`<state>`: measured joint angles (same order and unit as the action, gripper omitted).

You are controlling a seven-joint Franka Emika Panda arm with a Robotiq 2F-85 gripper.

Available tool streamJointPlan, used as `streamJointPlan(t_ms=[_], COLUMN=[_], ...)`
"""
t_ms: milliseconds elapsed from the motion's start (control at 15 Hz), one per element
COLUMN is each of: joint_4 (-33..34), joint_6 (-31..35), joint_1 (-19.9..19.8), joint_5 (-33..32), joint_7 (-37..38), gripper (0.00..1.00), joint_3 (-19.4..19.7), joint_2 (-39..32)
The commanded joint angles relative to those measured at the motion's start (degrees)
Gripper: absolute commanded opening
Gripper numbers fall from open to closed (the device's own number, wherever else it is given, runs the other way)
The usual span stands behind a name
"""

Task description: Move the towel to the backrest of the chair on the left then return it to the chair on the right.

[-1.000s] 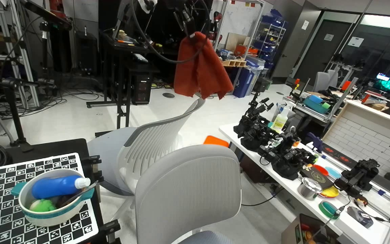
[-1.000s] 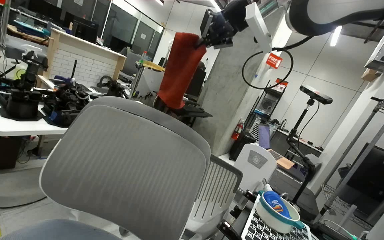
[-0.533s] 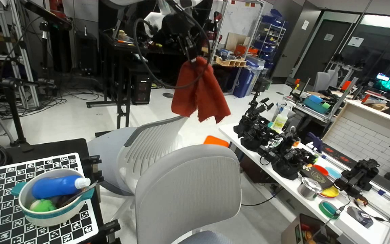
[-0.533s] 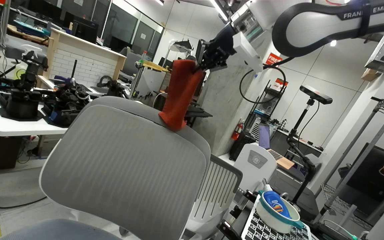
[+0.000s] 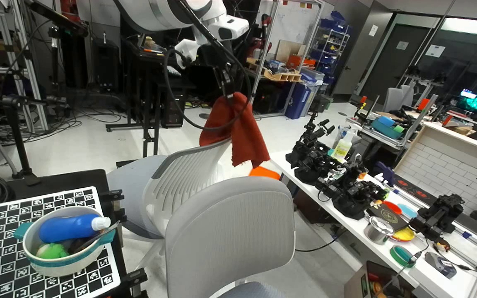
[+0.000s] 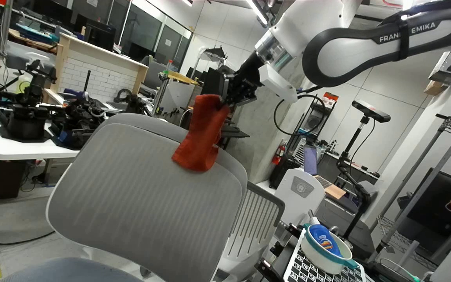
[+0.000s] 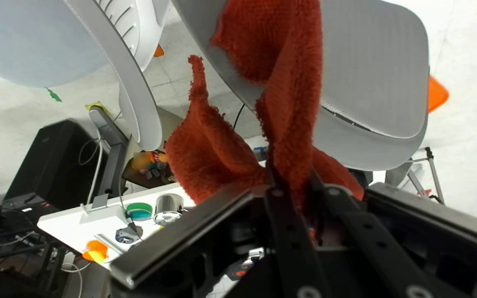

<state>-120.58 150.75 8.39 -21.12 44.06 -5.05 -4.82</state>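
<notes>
The red towel hangs from my gripper, which is shut on its upper part. In an exterior view, one flap falls behind the top edge of the slatted-back chair and another on the near side. In an exterior view, the towel overlaps the top of the grey mesh backrest of the nearest chair, with my gripper above. In the wrist view, the towel is pinched between the fingertips, its folds over a grey chair. Contact underneath is partly hidden.
A second grey chair stands close by, back to back with the towel's chair. A bowl with a blue bottle sits on a patterned board. A white table bears black robot arms. A cable loop hangs from my arm.
My gripper has come down with the towel. The towel was hanging free above the backrest and now its lower flaps lie to both sides of the backrest's top edge. The chairs have not moved.
</notes>
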Motion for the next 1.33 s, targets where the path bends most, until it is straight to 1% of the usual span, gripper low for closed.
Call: streamJointPlan(t_ms=[0, 67, 133, 200, 467, 733, 800, 867, 1267], joint_4=[0.4, 0.5, 0.7, 0.8, 0.7, 0.4, 0.4, 0.4, 1.1], joint_6=[0.9, 0.9, 1.0, 0.9, 0.7, 0.4, 0.4, 0.4, 0.4], joint_1=[1.0, 1.2, 1.3, 1.5, 1.9, 2.3, 2.4, 2.5, 3.2], joint_5=[-1.4, -1.3, -0.8, -0.5, 0.0, -0.2, -0.3, -0.4, -0.3], joint_7=[1.6, 1.6, 1.4, 1.6, 1.6, 1.8, 1.9, 2.0, 2.3], gripper=[0.03, 0.03, 0.25, 0.39, 0.66, 0.95, 0.99, 1.00, 1.00], joint_3=[0.4, 0.5, 0.5, 0.6, 0.9, 0.7, 0.7, 0.6, 0.5], joint_2=[-1.4, -2.0, -2.6, -2.9, -3.2, -2.3, -2.2, -2.1, -2.3])
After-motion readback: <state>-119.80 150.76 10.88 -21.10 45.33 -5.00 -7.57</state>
